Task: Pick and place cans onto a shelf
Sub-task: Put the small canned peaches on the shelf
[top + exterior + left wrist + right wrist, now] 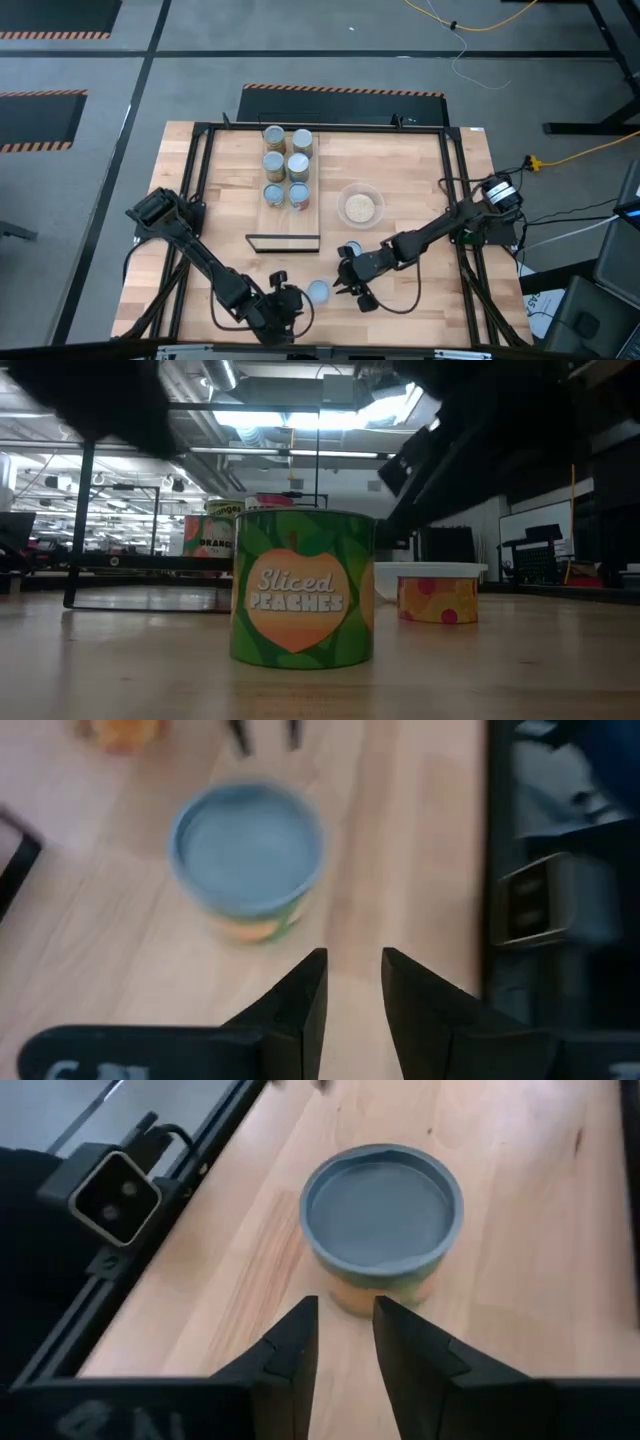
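I count six cans (286,166) already standing in two rows on the shelf (288,216), so the job looks mostly done — two are left on the tabletop (420,200): a blue-topped peaches can (318,291) near the front edge and another can (349,249) by the right arm. The peaches can stands upright, long axis vertical, lid up, label toward the low camera. The left tool (352,978) and right tool (345,1320) both flank it, each part open and empty.

light: bright overhead, ceiling glare – low view | blur: left wrist – soft
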`<action>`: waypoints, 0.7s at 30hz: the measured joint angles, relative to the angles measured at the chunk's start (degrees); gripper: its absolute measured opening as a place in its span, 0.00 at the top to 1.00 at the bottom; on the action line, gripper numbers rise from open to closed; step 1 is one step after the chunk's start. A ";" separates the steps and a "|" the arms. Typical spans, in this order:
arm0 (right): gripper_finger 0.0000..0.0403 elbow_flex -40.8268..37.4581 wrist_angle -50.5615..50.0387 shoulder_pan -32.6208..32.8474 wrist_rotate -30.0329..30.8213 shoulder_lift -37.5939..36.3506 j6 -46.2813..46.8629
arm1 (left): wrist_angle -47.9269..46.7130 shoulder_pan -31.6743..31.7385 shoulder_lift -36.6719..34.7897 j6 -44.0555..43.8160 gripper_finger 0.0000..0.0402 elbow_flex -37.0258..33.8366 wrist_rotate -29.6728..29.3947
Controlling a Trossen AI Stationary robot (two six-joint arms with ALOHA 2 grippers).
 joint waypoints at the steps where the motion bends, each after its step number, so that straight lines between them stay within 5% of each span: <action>1: 0.74 0.00 -1.36 0.00 -0.01 -0.98 -0.01 | 0.08 -0.12 -0.16 1.10 0.78 0.98 -0.15; 12: 0.74 0.02 -22.47 -0.02 5.90 -15.11 -3.02 | 0.41 1.90 -0.08 16.60 0.78 12.76 -2.46; 21: 0.74 0.02 -34.35 -0.02 12.08 -21.12 -1.33 | 0.02 4.49 -0.04 17.98 0.78 13.89 -2.48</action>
